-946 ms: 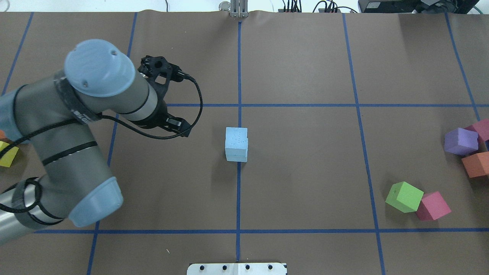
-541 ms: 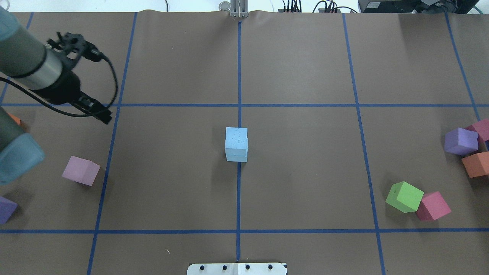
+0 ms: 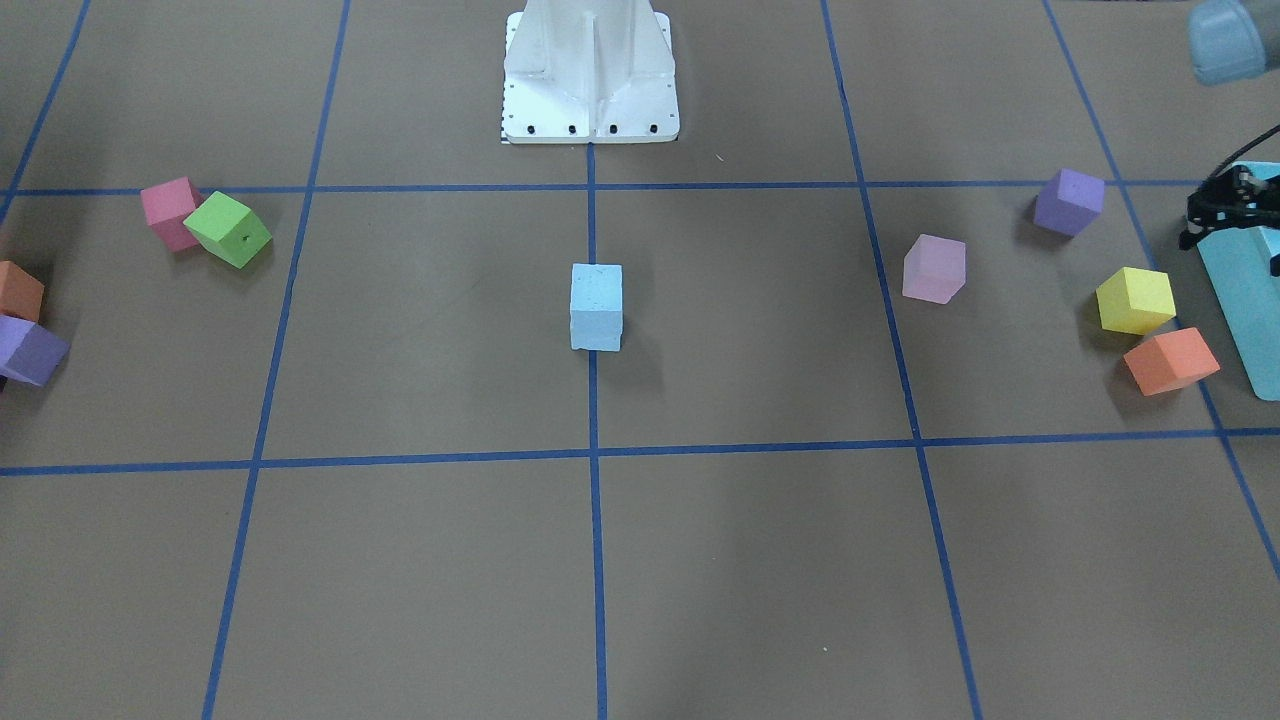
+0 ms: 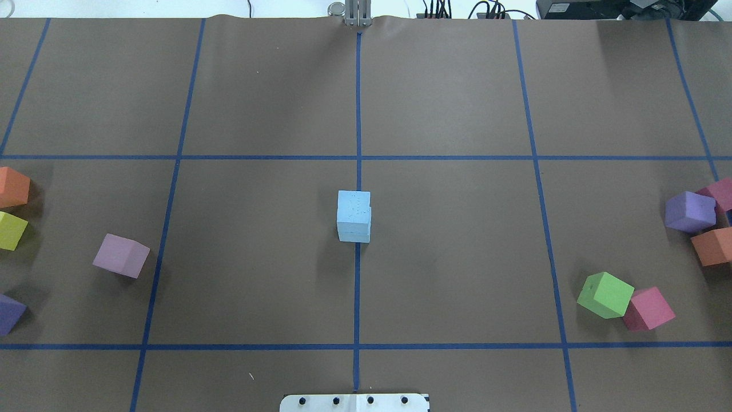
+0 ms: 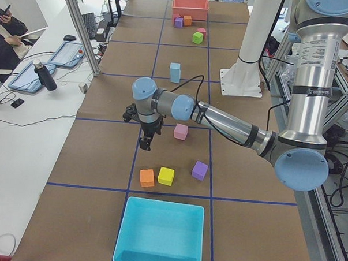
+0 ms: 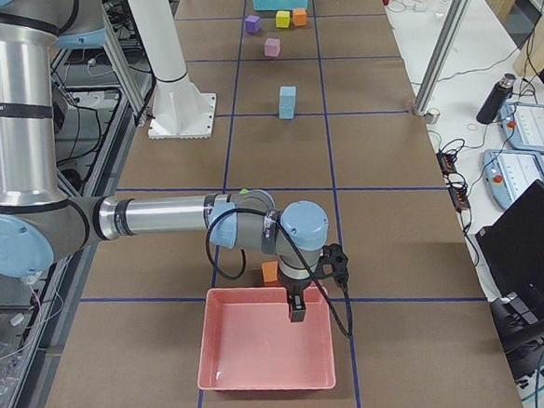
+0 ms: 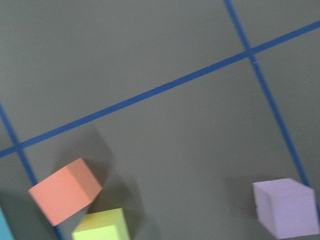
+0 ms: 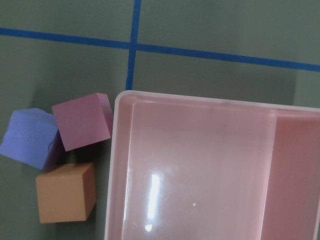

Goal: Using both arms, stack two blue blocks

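Note:
The two blue blocks (image 4: 354, 216) stand stacked on the centre line of the table, the upper one slightly offset; the stack also shows in the front view (image 3: 596, 305) and the left side view (image 5: 175, 72). No gripper touches them. My left gripper (image 5: 145, 142) hangs fingers-down over the table's left end, near the orange and yellow cubes; only its black wrist parts (image 3: 1222, 208) show at the front view's right edge. My right gripper (image 6: 298, 309) hangs over the pink tray (image 6: 266, 384) at the right end. The left one is open; I cannot tell whether the right one is open or shut.
Left side: a pink cube (image 4: 121, 256), orange (image 4: 12, 187), yellow (image 4: 11, 230) and purple (image 4: 10, 313) cubes, and a turquoise bin (image 5: 162, 200). Right side: green (image 4: 605, 294), red-pink (image 4: 648, 309), purple (image 4: 690, 212) and orange (image 4: 713, 246) cubes. The white pedestal (image 3: 590, 70) stands at the robot's edge.
My left arm has swung away to the left and out of the overhead view, uncovering the cubes on the left. The blue stack has not moved.

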Robot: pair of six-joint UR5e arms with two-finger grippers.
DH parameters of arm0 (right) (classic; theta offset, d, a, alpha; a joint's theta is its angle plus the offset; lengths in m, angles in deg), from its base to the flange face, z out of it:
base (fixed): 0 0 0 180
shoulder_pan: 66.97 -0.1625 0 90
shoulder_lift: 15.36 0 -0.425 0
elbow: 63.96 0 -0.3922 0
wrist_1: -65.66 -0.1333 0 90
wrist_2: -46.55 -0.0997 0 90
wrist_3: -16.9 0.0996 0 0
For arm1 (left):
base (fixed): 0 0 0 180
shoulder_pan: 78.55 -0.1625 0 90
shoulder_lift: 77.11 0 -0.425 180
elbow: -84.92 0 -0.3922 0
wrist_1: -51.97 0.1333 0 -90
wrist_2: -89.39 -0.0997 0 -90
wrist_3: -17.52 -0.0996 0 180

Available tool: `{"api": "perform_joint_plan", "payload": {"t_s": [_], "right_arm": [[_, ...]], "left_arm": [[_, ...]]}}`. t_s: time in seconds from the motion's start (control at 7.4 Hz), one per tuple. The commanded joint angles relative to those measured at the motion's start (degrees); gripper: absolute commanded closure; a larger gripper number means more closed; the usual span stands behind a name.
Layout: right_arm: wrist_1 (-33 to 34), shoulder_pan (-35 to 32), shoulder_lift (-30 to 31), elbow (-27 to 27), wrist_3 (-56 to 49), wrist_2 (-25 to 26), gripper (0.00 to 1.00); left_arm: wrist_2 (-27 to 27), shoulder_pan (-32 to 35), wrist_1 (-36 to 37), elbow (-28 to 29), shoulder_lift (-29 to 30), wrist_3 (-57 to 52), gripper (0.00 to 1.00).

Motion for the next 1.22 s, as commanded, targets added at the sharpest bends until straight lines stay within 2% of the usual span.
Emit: {"api": "perform_joint_plan", "payload": {"t_s": [0.0,0.14,0.41,1.08], "right_arm": [[0.0,0.0,0.01,-0.11,0.0,-0.01,0.0],[0.0,0.0,0.01,-0.2,0.0,-0.01,0.0],[0.0,0.0,0.01,-0.37,0.0,-0.01,0.0],[0.0,0.0,0.01,-0.37,0.09,-0.09,0.0]], "left_arm": [[0.36,9.98,0.25,8.2,-0.7,-10.13,0.02],[0.28,11.85,0.42,8.12,-0.35,-10.13,0.02],[0.28,12.04,0.51,3.84,-1.13,-9.87,0.02],[0.28,11.95,0.07,7.15,-1.23,-9.96,0.02]]}}
